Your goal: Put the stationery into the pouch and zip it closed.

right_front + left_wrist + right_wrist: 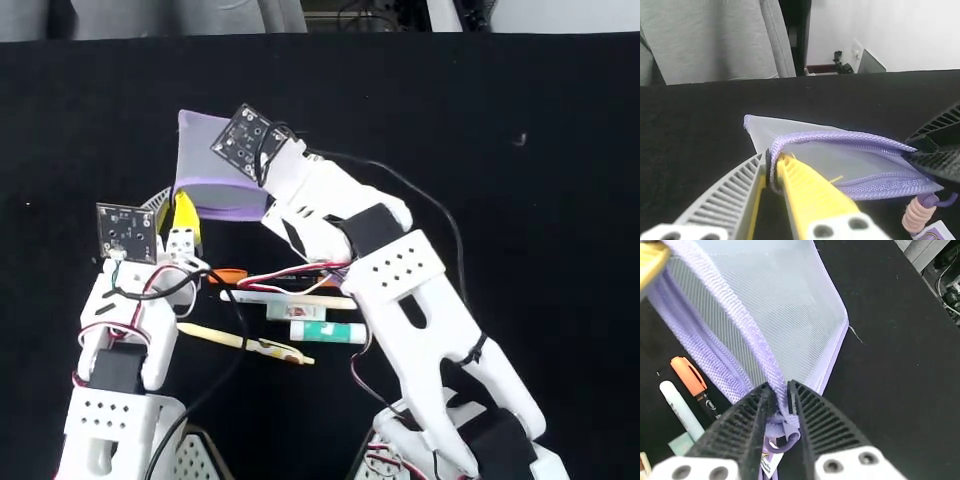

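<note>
Purple translucent mesh pouch (215,165) held up above black cloth tabletop (560,200), upper left of centre in the high view, mouth unzipped and gaping. Pinched at both ends of the zip line. At one corner, left end effector (771,161), grey and yellow ribbed fingers, clamped narrow on the woven purple zip tape (840,137). At the opposite end, right end effector (780,390), black ribbed fingers, shut tight on the same tape right beside the purple zip pull (784,434).

Probably held this way to keep the opening taut and steady, though with no end effector left free for loading. All stationery outside the pouch, below it in the high view, between the two arms: orange-capped black marker (692,382), white pen (285,297), green-and-white stick (325,331), and lowest and slanted, cream pen (245,342). Loading not yet begun, judging by the lie of things.

Pose of left arm: up from the lower left corner, folded short, wrist tipped forward onto the pouch's near corner. Pose of right arm: extended from the lower right, a long diagonal over the stationery, wrist bent down at the pouch's right edge.
</note>
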Robot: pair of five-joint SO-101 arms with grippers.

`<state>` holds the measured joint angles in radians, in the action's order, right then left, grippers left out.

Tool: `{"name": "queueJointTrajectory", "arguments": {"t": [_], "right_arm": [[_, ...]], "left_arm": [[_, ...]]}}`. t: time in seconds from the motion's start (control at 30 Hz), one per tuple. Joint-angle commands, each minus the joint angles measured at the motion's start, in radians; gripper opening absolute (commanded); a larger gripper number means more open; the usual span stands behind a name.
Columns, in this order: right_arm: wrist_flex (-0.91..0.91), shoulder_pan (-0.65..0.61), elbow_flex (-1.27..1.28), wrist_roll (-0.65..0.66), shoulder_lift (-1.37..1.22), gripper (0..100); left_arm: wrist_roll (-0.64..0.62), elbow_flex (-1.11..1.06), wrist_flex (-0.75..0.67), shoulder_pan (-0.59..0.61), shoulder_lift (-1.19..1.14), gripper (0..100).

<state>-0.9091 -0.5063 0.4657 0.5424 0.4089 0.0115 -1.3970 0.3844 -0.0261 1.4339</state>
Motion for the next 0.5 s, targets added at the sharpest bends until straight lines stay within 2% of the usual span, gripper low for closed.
{"name": "queueJointTrajectory", "arguments": {"t": [0.0, 0.37, 0.47], "right_arm": [[-0.02, -0.014, -0.01, 0.028, 0.042, 1.1], [-0.041, -0.011, -0.01, 0.034, 0.044, 1.1], [-0.041, -0.011, -0.01, 0.034, 0.044, 1.1]], "left_arm": [[-0.005, -0.002, 0.003, -0.05, 0.017, 3], [-0.003, -0.012, -0.003, -0.048, 0.014, 3], [-0.005, -0.008, -0.005, -0.048, 0.008, 10]]}}
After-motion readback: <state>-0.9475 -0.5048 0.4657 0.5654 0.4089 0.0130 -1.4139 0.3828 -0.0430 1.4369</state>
